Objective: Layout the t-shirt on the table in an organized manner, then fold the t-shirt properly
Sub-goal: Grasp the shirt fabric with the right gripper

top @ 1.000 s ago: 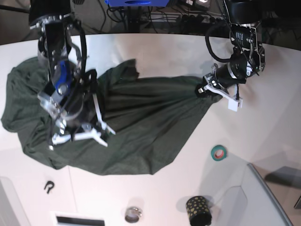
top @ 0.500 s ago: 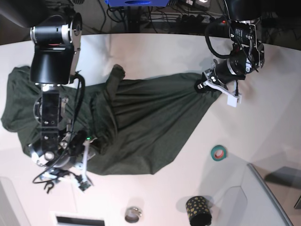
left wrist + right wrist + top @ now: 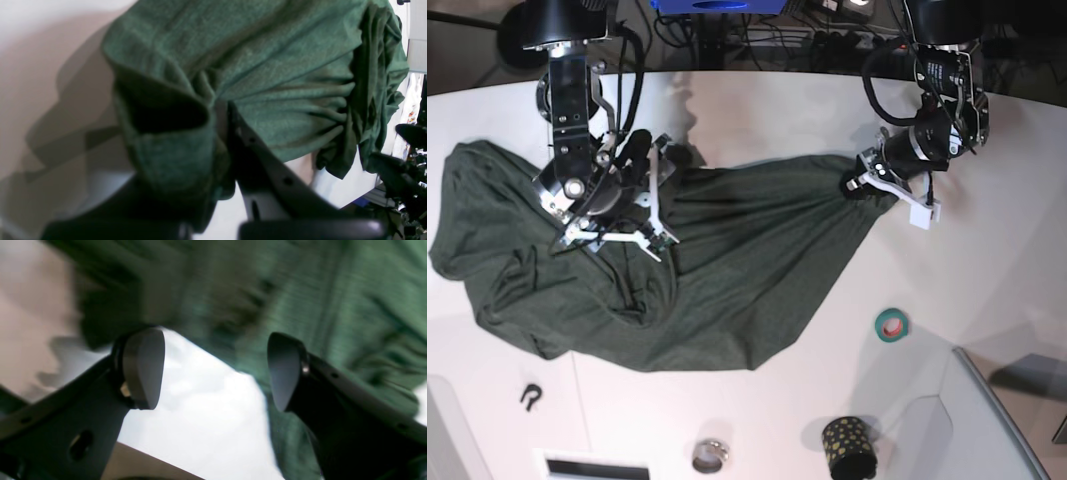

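The dark green t-shirt (image 3: 727, 270) lies crumpled across the white table (image 3: 987, 250), stretched from the left side toward the right. My left gripper (image 3: 859, 188) is shut on the shirt's right-hand tip. In the left wrist view the bunched fabric (image 3: 283, 76) is pinched in that gripper (image 3: 222, 113). My right gripper (image 3: 612, 243) hovers over the shirt's left half, open. In the right wrist view its pads (image 3: 143, 368) stand wide apart around the empty gripper gap (image 3: 213, 370), with blurred shirt (image 3: 333, 306) and table beyond.
A teal tape roll (image 3: 891, 324), a black dotted cup (image 3: 848, 445), a small metal ring (image 3: 710, 456) and a black hook (image 3: 530, 395) sit toward the table's front. A grey bin (image 3: 1002, 425) fills the front right corner. Cables run along the back.
The right arm swung from the front left edge back over the shirt's left half, its jaws now wide apart. The raised fold at the shirt's back edge shifted left. The left gripper held still.
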Robot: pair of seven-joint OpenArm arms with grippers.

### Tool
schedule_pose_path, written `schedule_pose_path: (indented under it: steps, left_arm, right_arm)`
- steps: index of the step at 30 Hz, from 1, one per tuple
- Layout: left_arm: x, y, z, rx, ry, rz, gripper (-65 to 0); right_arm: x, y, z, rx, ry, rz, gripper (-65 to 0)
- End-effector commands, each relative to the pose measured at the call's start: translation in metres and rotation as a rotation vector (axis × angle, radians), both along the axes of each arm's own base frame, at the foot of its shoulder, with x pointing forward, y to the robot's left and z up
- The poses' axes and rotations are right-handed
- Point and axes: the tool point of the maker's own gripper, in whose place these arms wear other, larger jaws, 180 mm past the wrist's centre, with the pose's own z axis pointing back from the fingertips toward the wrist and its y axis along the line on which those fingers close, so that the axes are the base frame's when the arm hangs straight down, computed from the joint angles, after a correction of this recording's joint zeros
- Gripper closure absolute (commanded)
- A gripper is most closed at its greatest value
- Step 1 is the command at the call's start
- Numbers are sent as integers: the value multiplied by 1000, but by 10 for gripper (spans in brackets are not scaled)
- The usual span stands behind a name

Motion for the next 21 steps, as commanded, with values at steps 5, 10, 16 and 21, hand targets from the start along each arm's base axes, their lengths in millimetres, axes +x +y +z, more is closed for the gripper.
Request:
schedule_pose_path:
  steps: [5, 10, 16, 21]
  left_arm:
    - [8, 3, 8, -1, -37, 4, 0]
    - [7, 4, 8, 1, -34, 4, 0]
    - [7, 4, 8, 1, -34, 4, 0]
    - [5, 4, 7, 1, -31, 4, 0]
  right_arm:
    - [-4, 15, -5, 96, 21, -9, -440]
    - [-15, 31, -8, 191, 54, -13, -438]
    - [-23, 42, -11, 226, 72, -14, -438]
    - [-22, 43, -14, 230, 82, -15, -438]
